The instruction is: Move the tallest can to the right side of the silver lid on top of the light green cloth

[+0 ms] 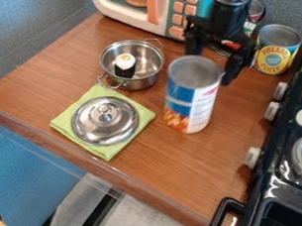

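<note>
My gripper (pixel 213 59) hangs at the upper right of centre, just behind the tallest can, its fingers spread apart. One finger comes down behind the can's rim and the other beside its right edge. The tallest can (pixel 191 96), blue and white with an orange band low down, is upright on the wooden counter, right of the cloth. The silver lid (pixel 105 120) lies knob up on the light green cloth (pixel 108 152), left of the can, with bare wood between cloth and can.
A metal pot (pixel 141 80) holding a small black-and-white object stands behind the cloth. A yellow can (pixel 276 50) and another can are at the back right. The toy microwave (pixel 164 9) stands at the back, the black stove (pixel 287 181) along the right. The wooden counter (pixel 176 164) extends in front.
</note>
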